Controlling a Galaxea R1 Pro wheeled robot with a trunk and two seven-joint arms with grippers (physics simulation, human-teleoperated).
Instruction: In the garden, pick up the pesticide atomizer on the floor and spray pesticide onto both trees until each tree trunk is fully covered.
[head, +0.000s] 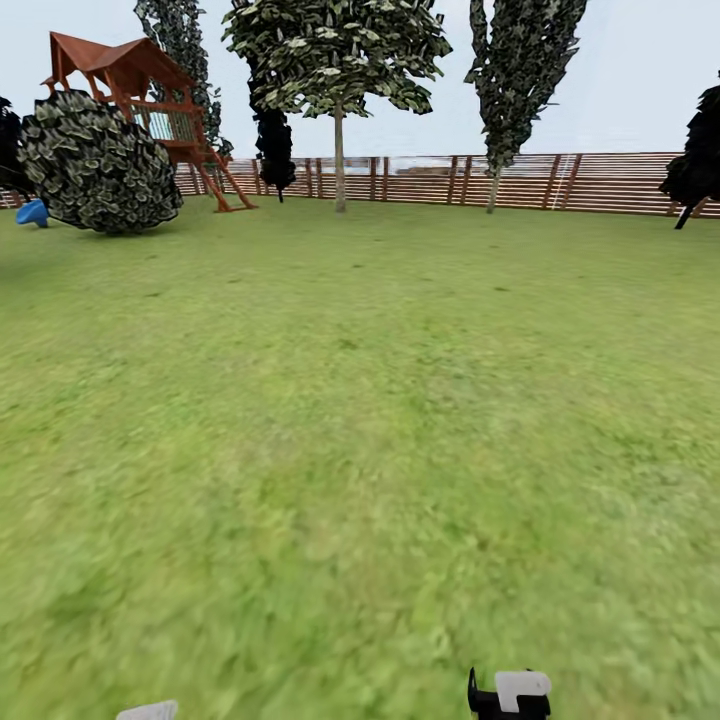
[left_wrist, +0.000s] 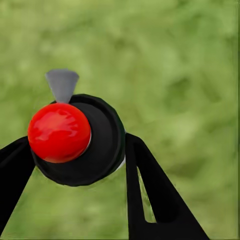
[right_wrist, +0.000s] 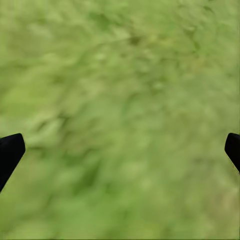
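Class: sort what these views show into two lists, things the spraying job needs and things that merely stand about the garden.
Needed:
- atomizer, red-capped, between the left gripper fingers
- lawn
- thin-trunked trees

Standing about:
- wooden playhouse
- round bush
- slat fence
- blue object

The head view looks forward and slightly down across the lawn (head: 360, 450) toward the distant fence (head: 560, 182). Each wrist view looks down along its gripper at blurred grass close beneath, the left gripper (left_wrist: 75, 150) and the right gripper (right_wrist: 120, 150). All three views share the lawn.
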